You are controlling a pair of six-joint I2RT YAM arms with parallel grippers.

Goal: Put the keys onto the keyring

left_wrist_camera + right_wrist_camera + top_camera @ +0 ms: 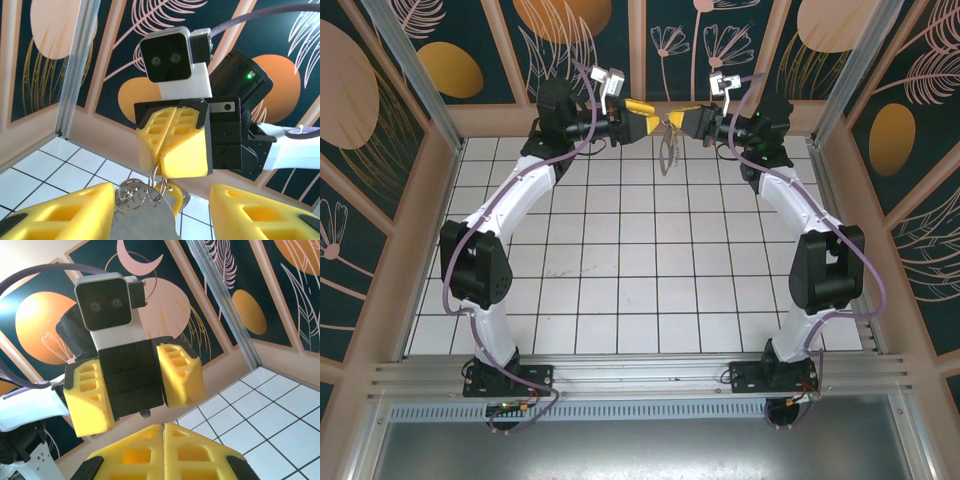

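You have a floor of white square tiles with dark grout lines [640,270] in front of you, evenly lit. Dark teal wall panels painted with orange discs and pale pink leaf outlines [520,60] surround it, set in peach-coloured frames [638,50]. A brushed aluminium upright [408,70] rises at the far left corner, and a ribbed aluminium rail [640,375] crosses your near edge.

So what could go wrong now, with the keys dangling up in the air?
The right gripper pinches just the top of the keyring, high over the table. If it slips, everything drops.
The left gripper is open, with the keys hanging between its fingers. Closing could knock them swinging or grab the wrong bit.
The two grippers are nose to nose and might bump.
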